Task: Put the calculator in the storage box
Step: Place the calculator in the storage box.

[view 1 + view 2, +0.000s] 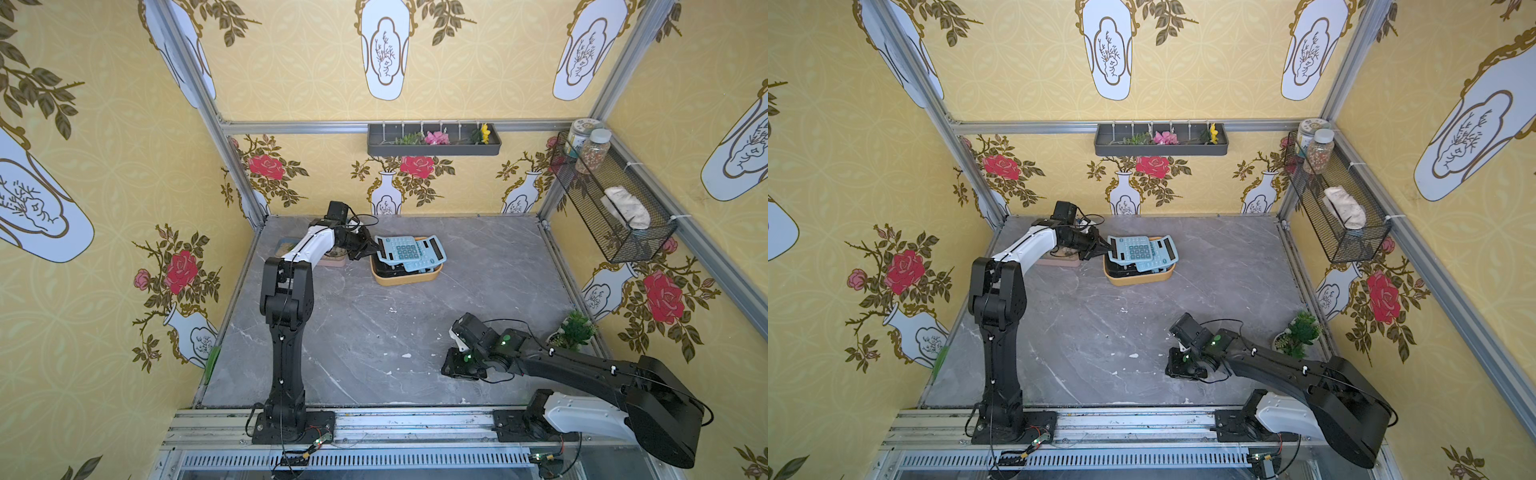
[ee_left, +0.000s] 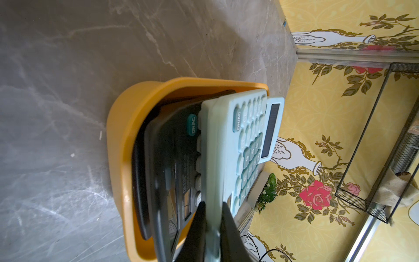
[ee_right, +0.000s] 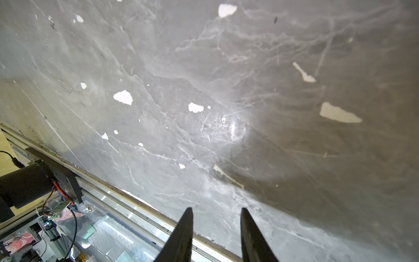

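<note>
Gently lower the blue calculator [image 1: 405,251], pinched at its edge by the left gripper [image 2: 213,205] over the yellow box [image 1: 405,281], flat onto the black calculator [image 2: 172,158] before releasing; the right gripper [image 3: 216,211] gapes empty.

surface: grey marbled tabletop [image 1: 374,316] | on it: storage box [image 1: 405,281], potted plant [image 1: 575,330], white flecks [image 1: 406,355]
</note>
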{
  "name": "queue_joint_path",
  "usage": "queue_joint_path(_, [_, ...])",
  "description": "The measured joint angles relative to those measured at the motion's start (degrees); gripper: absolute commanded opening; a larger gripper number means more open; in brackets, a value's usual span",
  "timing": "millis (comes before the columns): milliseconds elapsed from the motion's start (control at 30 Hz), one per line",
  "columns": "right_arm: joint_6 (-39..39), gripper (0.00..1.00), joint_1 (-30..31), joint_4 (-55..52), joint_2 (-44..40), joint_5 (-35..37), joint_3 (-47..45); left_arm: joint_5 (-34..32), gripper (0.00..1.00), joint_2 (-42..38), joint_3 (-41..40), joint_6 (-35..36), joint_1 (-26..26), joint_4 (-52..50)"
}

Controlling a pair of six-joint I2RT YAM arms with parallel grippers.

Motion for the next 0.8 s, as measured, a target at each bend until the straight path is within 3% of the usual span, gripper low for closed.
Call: queue_joint_path(800, [-0.2,0.41,0.0,0.1,0.8,-0.1,0.1,0.4,0.35,0.9,0.8,1.5,0.4,-1.3])
